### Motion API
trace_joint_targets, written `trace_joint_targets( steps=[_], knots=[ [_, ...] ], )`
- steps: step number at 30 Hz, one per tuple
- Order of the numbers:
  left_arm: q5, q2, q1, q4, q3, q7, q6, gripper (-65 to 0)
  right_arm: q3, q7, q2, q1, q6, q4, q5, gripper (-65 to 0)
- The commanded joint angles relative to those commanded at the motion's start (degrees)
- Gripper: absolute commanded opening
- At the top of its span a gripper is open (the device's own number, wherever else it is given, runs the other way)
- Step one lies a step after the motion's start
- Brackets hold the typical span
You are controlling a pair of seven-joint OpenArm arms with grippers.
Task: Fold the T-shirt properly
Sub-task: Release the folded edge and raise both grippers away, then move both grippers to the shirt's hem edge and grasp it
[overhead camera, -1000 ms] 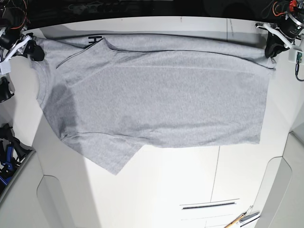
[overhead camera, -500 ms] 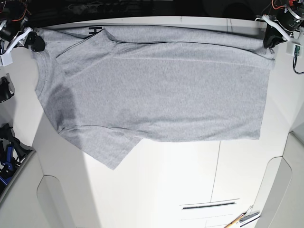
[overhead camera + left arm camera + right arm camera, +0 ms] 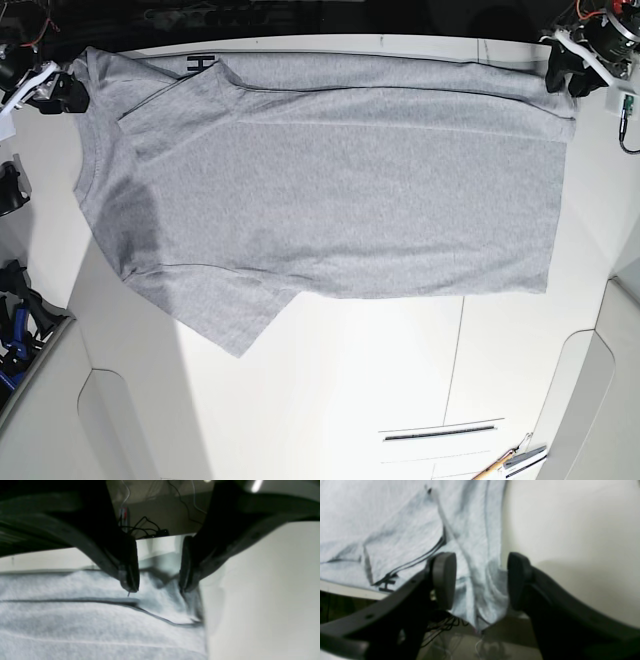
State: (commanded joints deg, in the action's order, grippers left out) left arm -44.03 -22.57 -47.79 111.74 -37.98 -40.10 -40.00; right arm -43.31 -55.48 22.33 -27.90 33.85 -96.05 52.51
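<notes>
Both my grippers, left [image 3: 158,580] and right [image 3: 481,580], hang unclenched over the T-shirt [image 3: 330,190] corners; first fold laid, next regrip below.

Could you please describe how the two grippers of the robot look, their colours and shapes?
Both are matte black. The right gripper has curved arms ending in rounded oval fingers. The left gripper has similar flat, dark fingers. In the base view, white brackets and red wiring sit beside each.
</notes>
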Motion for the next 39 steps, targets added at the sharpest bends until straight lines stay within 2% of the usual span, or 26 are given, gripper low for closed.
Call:
trace_joint_targets(
  steps=[5, 9, 12, 17, 22, 28, 31, 35, 39],
  knots=[
    [-4.04, -0.15, 0.31, 0.00, -6.99, 0.02, 0.00, -34.8, -0.35, 1.97, 2.62, 1.90, -0.50, 0.00, -1.16, -32.7],
    [-6.58, -0.17, 0.35, 0.00, -11.32, 1.20, 0.00, -33.7, -0.33, 3.91, 2.91, 6.60, -1.09, 0.00, -3.37, -32.7],
    [-6.54, -0.96, 0.59, 0.00, -11.72, 4.13, 0.00, -28.1, -0.33, 6.38, 2.91, 11.15, -1.09, 0.09, -5.70, -32.7],
    [-4.96, -1.42, 6.14, -0.11, -11.69, 4.07, 0.00, -28.0, -0.09, 9.51, 2.89, 19.02, -1.09, 3.48, -8.79, -32.7],
    [-5.05, -2.01, 12.59, -3.23, -11.19, 4.11, 0.45, -28.0, 0.87, 11.80, 2.89, 28.46, -1.07, 13.70, -8.63, -32.7],
    [-4.98, -5.75, 19.78, -12.04, -7.56, 4.07, 0.60, -28.0, 3.06, 12.09, 2.89, 38.16, -1.01, 27.36, -8.66, -32.7],
    [-4.74, -6.93, 23.80, -16.44, -5.07, 4.13, 1.02, -28.0, 6.69, 14.69, 2.89, 41.07, -1.01, 32.50, -9.40, -32.7],
    [-0.63, -9.60, 30.56, -24.02, 1.57, 5.42, 1.00, -28.0, 14.36, 19.19, 2.86, 43.78, -1.03, 36.96, -12.63, -32.7],
    [4.04, -11.93, 38.75, -33.40, 8.50, 8.09, 2.11, -28.0, 21.20, 21.03, 2.86, 45.62, -1.07, 38.49, -15.54, -32.7]
  ],
)
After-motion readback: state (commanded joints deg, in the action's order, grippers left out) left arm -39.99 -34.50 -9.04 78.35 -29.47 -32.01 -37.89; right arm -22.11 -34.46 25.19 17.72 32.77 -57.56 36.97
